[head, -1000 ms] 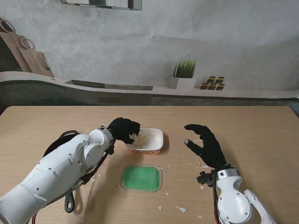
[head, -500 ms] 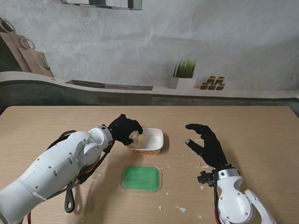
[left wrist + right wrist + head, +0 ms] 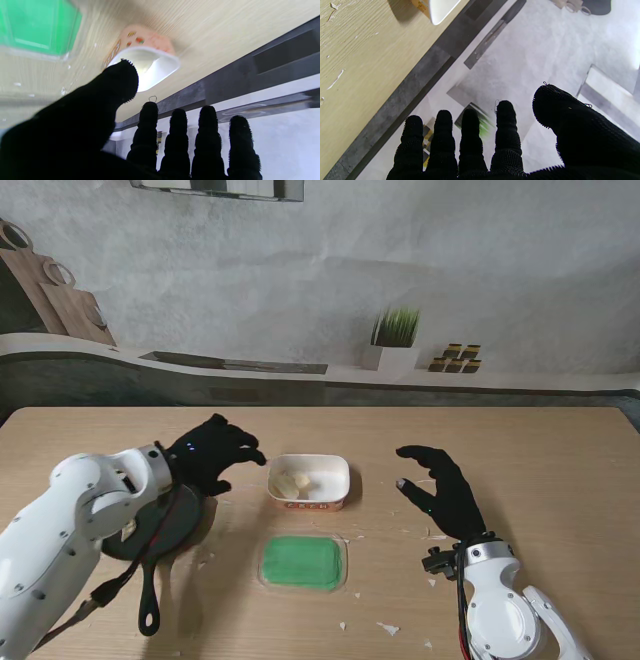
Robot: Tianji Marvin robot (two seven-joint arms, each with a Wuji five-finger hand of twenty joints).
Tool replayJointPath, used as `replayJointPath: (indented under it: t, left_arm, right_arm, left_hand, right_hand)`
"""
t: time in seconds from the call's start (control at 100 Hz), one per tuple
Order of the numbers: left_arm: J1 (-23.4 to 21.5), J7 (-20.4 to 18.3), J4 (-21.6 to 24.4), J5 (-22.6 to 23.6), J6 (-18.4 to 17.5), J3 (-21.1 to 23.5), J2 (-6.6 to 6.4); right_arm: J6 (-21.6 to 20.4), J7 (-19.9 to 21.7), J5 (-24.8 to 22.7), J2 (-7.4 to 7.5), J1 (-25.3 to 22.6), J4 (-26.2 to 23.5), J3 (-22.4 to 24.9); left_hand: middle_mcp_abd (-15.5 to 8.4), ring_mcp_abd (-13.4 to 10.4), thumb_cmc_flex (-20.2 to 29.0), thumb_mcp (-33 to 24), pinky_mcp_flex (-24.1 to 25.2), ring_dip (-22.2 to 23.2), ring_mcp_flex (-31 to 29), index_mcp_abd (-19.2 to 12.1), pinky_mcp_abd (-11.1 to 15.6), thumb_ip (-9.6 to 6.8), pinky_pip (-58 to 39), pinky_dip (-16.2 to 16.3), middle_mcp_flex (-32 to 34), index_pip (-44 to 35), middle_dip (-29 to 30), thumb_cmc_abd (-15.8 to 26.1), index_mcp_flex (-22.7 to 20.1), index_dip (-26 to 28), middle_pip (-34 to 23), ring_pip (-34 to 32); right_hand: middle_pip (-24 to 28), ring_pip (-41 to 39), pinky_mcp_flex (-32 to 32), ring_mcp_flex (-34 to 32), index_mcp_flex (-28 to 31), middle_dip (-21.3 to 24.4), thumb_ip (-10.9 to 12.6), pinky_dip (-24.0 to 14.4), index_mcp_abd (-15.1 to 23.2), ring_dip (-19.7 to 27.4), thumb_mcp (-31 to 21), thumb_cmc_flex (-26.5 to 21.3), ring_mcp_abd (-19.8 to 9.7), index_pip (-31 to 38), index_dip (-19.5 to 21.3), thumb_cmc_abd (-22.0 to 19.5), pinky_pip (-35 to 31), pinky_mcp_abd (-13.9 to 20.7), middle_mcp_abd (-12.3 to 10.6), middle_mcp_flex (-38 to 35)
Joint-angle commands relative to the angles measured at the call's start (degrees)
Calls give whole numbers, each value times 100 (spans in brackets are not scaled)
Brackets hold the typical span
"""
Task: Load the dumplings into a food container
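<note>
Dumplings (image 3: 296,481) sit in container (image 3: 309,482); left hand (image 3: 211,456) released, empty, over pan (image 3: 158,528); green lid (image 3: 301,562) not fitted.

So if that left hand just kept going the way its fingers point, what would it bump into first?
Probably the white food container: the left hand is open, fingers aimed at it across bare table. Its height is unclear, so it might pass over.

A pale wooden bench (image 3: 560,450) is filling the near half of the stand's view, with small white flecks lying on it. Behind it a grey printed backdrop (image 3: 420,260) is hanging as a wall, showing a ledge (image 3: 300,370), a potted plant (image 3: 395,335), cutting boards (image 3: 50,295) at the left and small dark blocks (image 3: 455,360). Soft, even light is falling over everything.
</note>
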State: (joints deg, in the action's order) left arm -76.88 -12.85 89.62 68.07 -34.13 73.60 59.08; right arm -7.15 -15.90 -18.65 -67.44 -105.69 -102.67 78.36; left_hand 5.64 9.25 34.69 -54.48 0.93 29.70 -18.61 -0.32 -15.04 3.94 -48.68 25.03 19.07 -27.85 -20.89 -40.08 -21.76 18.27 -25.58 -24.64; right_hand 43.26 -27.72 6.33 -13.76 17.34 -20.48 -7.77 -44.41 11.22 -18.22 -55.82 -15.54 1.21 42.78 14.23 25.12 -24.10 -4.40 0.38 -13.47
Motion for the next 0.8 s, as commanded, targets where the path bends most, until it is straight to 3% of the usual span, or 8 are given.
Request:
replayJointPath:
  t: [0.0, 0.14, 0.36, 0.49, 0.52, 0.6, 0.79]
  left_arm:
    - [-273, -92, -6, -31, 15, 322, -278]
    - [-883, -149, 275, 526, -620, 1312, -369]
    - [-1645, 130, 378, 1075, -735, 2265, -418]
    - [-1850, 319, 328, 1415, -842, 2540, -471]
    - [-1870, 334, 304, 1476, -870, 2579, -485]
    - [-1897, 382, 199, 1580, -881, 2634, -514]
    - [-1835, 739, -245, 1868, -590, 2490, -580]
  right_arm:
    - [3, 56, -5, -44, -22, -9, -34]
    - [40, 76, -38, -36, -1, -6, -75]
    - [108, 135, -90, -18, 23, 1, -168]
    - [177, 156, -114, -12, 48, -5, -233]
    - [188, 162, -121, -10, 53, -9, -246]
    - [212, 168, -147, -6, 59, -20, -274]
    - [218, 174, -165, -3, 56, -18, -291]
  left_hand:
    - [-73, -4, -125, -1, -70, 30, -72, -71, 72, 28, -27, -43, 43, -202, -97, -29, 63, 101, -107, -111]
    - [-252, -159, -143, 17, -91, 0, -124, -202, 192, 61, -19, -46, 67, -208, -115, -87, 127, 107, -86, -61]
    - [-294, -212, 75, -110, -86, 79, -251, -343, 241, 83, 35, -66, 147, -492, -206, -203, 67, 246, -188, -175]
    - [-384, -330, 126, -174, -128, 92, -313, -491, 355, 95, 22, -61, 158, -683, -262, -245, 66, 360, -237, -201]
    - [-550, -387, 161, -186, -131, 104, -324, -558, 421, 95, 14, -57, 175, -722, -286, -256, 40, 381, -273, -222]
    - [-679, -491, 222, -237, -127, 169, -365, -577, 560, 104, -33, -33, 195, -865, -401, -305, 54, 475, -408, -329]
    - [-727, -521, 266, -265, -192, 246, -404, -491, 636, 123, -132, 12, 206, -907, -512, -371, 182, 521, -518, -463]
  right_hand:
    - [117, -38, 1, -60, -15, -41, 4, -59, 118, -57, -107, 0, -14, -10, 74, -32, -95, -15, 17, -9]
    - [113, -35, 4, -58, -25, -40, 1, -60, 118, -55, -100, 22, -6, -15, 71, -27, -96, -11, 15, -4]
    - [105, -25, -7, -51, -37, -36, 5, -59, 127, -51, -95, 57, -15, -21, 67, -9, -92, -4, 9, 8]
    - [100, -20, -15, -46, -43, -34, 6, -60, 120, -49, -96, 66, -19, -25, 65, -9, -90, -3, 10, 5]
    - [101, -22, -14, -50, -45, -34, 5, -61, 126, -49, -89, 71, -22, -26, 64, -9, -92, -2, 9, 5]
    - [104, -26, -11, -58, -38, -35, 7, -63, 120, -51, -91, 73, -19, -21, 65, -2, -95, -8, 12, -1]
    - [104, -24, -8, -54, -41, -36, 9, -64, 123, -50, -93, 74, -14, -22, 64, -5, -95, -10, 7, -2]
